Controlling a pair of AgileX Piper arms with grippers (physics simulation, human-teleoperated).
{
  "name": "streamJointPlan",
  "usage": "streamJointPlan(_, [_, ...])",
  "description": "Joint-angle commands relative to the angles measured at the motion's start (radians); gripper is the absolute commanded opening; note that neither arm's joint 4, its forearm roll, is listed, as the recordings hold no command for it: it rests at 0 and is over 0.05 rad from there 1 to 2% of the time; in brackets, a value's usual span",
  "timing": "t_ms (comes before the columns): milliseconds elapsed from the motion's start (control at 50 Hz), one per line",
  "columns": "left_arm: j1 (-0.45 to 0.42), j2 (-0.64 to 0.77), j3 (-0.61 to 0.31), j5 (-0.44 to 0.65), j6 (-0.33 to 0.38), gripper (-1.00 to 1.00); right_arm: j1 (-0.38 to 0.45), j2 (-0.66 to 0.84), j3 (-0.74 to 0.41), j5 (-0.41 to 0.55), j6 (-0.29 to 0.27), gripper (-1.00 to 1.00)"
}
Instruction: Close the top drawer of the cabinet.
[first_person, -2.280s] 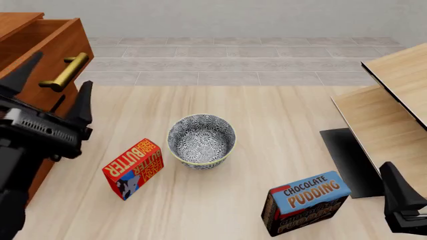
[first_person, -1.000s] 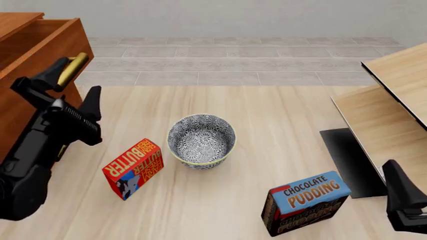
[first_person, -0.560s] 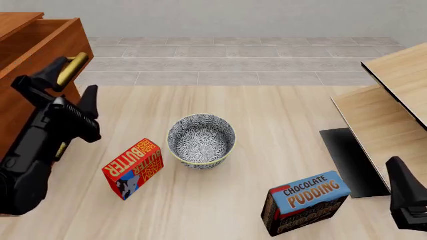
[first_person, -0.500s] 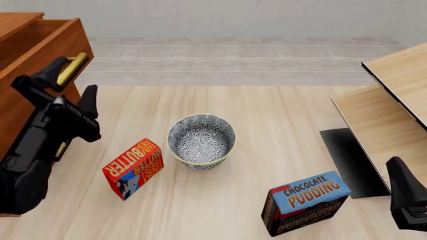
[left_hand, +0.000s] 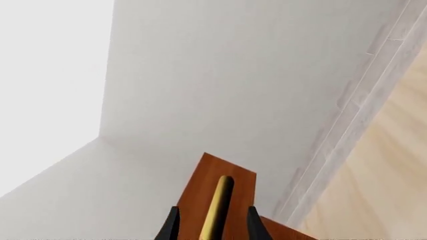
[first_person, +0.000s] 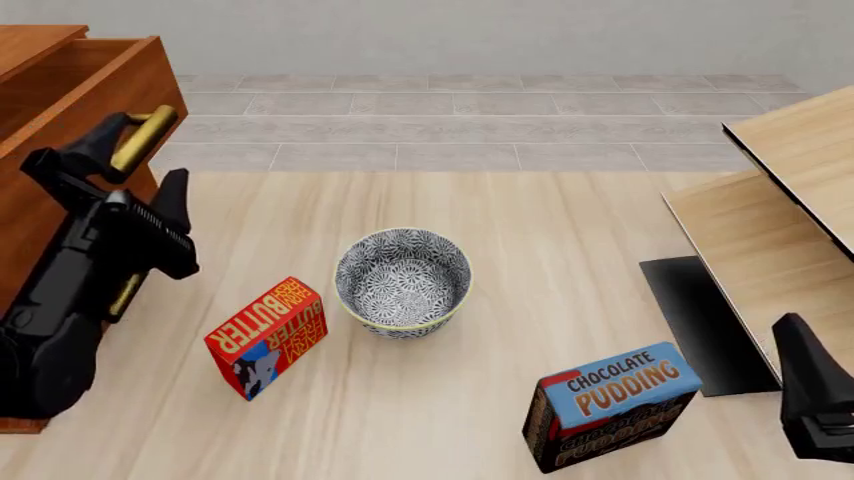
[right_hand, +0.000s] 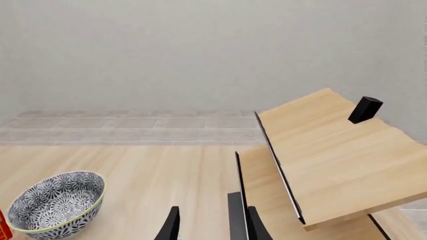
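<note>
The cabinet (first_person: 30, 42) stands at the table's left edge. Its top drawer (first_person: 100, 92) is pulled out, and the brass bar handle (first_person: 144, 137) points toward the table. My left gripper (first_person: 144, 152) is open, with one finger on each side of the handle. In the left wrist view the handle (left_hand: 217, 210) runs between the two fingertips (left_hand: 172, 224) against the drawer front (left_hand: 235, 186), with gaps on both sides. My right gripper (right_hand: 212, 227) is open and empty, low at the front right (first_person: 811, 395).
A patterned bowl (first_person: 403, 280) sits mid-table, also in the right wrist view (right_hand: 57, 200). A red butter box (first_person: 267, 335) stands to its left. A chocolate pudding box (first_person: 614, 405) stands front right. A pale wooden shelf unit (first_person: 774, 220) on a black base (first_person: 694, 320) fills the right side.
My left gripper rose from below the handle, then crept left toward the drawer, so its fingers now straddle the handle. The drawer and the right arm have barely moved.
</note>
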Motion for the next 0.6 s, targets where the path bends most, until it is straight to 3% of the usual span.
streamJointPlan(20, [0.011, 0.011, -0.008, 0.0, 0.007, 1.0, -0.001, 0.0, 0.004, -0.001, -0.001, 1.0])
streamJointPlan(600, [0.041, 0.022, -0.018, 0.0, 0.024, 1.0, -0.002, 0.0, 0.006, 0.001, -0.008, 1.0])
